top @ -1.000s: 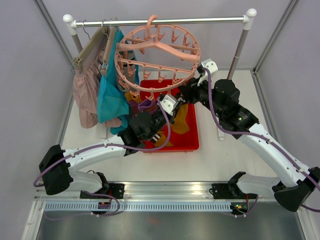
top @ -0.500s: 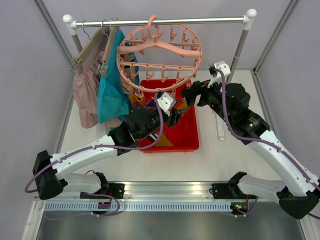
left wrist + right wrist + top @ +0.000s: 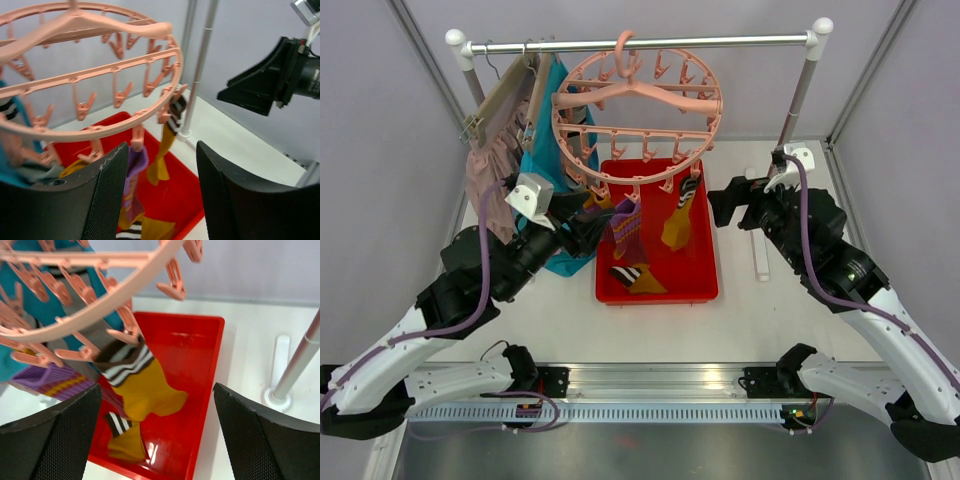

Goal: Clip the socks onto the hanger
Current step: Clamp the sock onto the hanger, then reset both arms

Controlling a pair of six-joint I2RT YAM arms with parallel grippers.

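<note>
The salmon-pink ring hanger (image 3: 635,105) hangs by its hook from the rail. A purple sock (image 3: 625,228) and a mustard sock with a striped cuff (image 3: 680,218) dangle from clips on its near rim. Another mustard and striped sock (image 3: 638,278) lies in the red tray (image 3: 705,270). My left gripper (image 3: 582,228) is open, left of the purple sock and apart from it. My right gripper (image 3: 725,203) is open, right of the mustard sock. The left wrist view shows the hanger (image 3: 100,70), purple sock (image 3: 134,175) and mustard sock (image 3: 162,157) beyond the empty left gripper (image 3: 160,165). The right gripper (image 3: 156,390) is empty in the right wrist view, with the mustard sock (image 3: 142,390) hanging beyond it.
A teal garment (image 3: 545,190) and a pale pink garment (image 3: 490,185) hang on wooden hangers at the rail's left end, close behind my left arm. The rail's right post (image 3: 800,95) and its white foot (image 3: 760,250) stand beside my right arm.
Both grippers have opened and drawn back from the hanger, the left arm swinging far to the left. The purple and mustard socks now hang free from the clips.
</note>
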